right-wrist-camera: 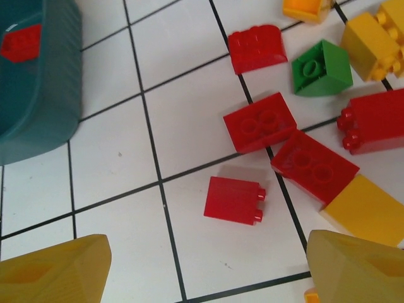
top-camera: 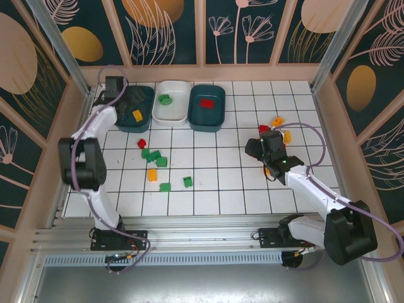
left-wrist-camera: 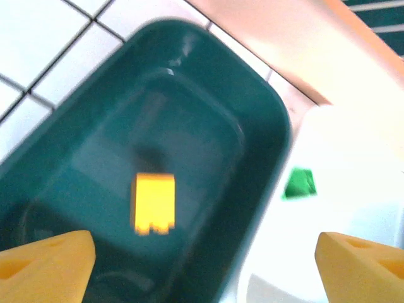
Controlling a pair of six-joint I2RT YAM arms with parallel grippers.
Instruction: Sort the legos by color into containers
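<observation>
While each tub holds only one brick, I'd call this barely started: yellow brick (left-wrist-camera: 153, 203) in the left teal tub (left-wrist-camera: 265, 126), green brick (top-camera: 165, 99) in the white tub (top-camera: 172, 120), red brick (top-camera: 206, 102) in the right teal tub (top-camera: 206, 127). My left hand (left-wrist-camera: 202, 274) hangs over the left teal tub, fingers apart, empty. My right hand (right-wrist-camera: 202, 271) hovers, fingers apart and empty, over the right pile (right-wrist-camera: 259, 122): reds, yellows, one green. Another loose group (top-camera: 154, 155) of greens, a red and a yellow sits mid-left on the surface (top-camera: 214, 189). Nearly all the legos are unsorted.

Glossy plastic legos (right-wrist-camera: 259, 122), smooth teal tub (left-wrist-camera: 265, 126), glazed white tiles (right-wrist-camera: 189, 113)
</observation>
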